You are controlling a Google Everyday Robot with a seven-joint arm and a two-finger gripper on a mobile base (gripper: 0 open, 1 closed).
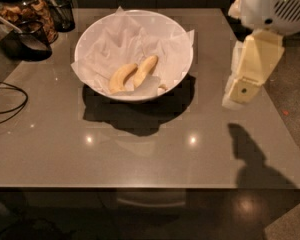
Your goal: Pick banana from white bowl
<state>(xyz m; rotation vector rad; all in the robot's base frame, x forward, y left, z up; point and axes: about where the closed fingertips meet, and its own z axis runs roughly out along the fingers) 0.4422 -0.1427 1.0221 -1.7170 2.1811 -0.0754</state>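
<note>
The white bowl (pixel 176 39), lined with crinkled white paper, stands at the back middle of the grey table. Two bananas lie side by side in its near half. The banana (pixel 146 69) is the slimmer, paler one on the right, its tapered tip pointing to the back right. A stubbier, deeper yellow banana (pixel 121 78) lies just left of it. My gripper (pixel 238 95), cream-coloured and pointing down, hangs over the table to the right of the bowl, apart from it and holding nothing that I can see. Its shadow falls on the table's front right.
A glass jar of snacks (pixel 26 8), a dark glass (pixel 63 6) and a black cup (pixel 29 40) stand at the back left corner. A black cable (pixel 9 104) loops over the left edge. The table's right edge (pixel 279 119) runs just right of my gripper.
</note>
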